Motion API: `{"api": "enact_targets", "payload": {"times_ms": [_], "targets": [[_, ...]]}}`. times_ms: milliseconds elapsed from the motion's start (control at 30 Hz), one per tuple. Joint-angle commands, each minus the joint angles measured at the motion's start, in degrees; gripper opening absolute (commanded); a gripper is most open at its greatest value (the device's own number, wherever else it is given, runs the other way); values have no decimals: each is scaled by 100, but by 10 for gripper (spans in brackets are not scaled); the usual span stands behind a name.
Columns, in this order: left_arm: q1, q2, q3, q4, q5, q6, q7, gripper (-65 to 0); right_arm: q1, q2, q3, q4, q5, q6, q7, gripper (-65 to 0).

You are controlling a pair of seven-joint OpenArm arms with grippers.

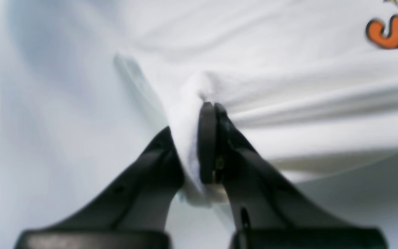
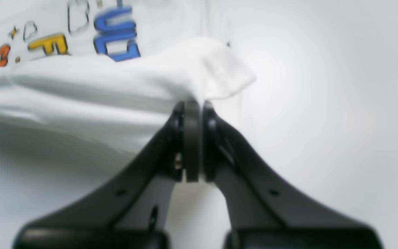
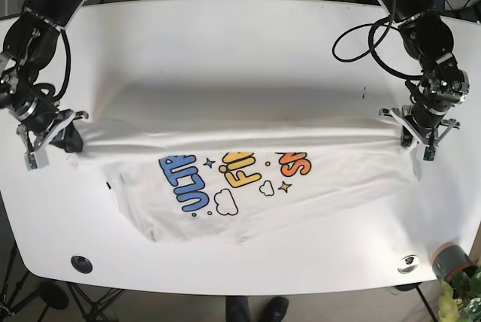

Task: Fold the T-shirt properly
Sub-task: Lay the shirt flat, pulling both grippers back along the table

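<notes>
Holding the white T-shirt stretched between both my grippers over the white table

My left gripper is clenched on a bunched fold of the cloth, which runs down between its black fingers, and the orange letter of the print sits at the upper right of that wrist view; my right gripper is pinched tight on the fabric edge, with a small flap of cloth poking out just past the tips and the blue lettering beyond it. From the base view I see the gripped edge pulled into a long ridge across the table, while the printed part lies flat below it, nearer the front edge, with creases towards its lower left corner
</notes>
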Motion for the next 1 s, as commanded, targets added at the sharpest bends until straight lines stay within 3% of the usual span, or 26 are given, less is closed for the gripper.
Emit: {"api": "enact_targets", "payload": {"times_ms": [0, 367, 833, 967], "targets": [[26, -140, -121, 62, 33, 57, -142, -650, -152, 32, 165, 204, 56, -26, 178, -650], [571, -140, -455, 27, 33, 57, -159, -650, -908, -108, 191, 433, 65, -26, 213, -650], [711, 115, -1009, 44, 33, 40, -643, -650, -47, -214, -90, 143, 12, -26, 213, -650], [676, 273, -1414, 44, 33, -523, -643, -650, 156, -249, -266, -121, 12, -26, 266, -650]]}}
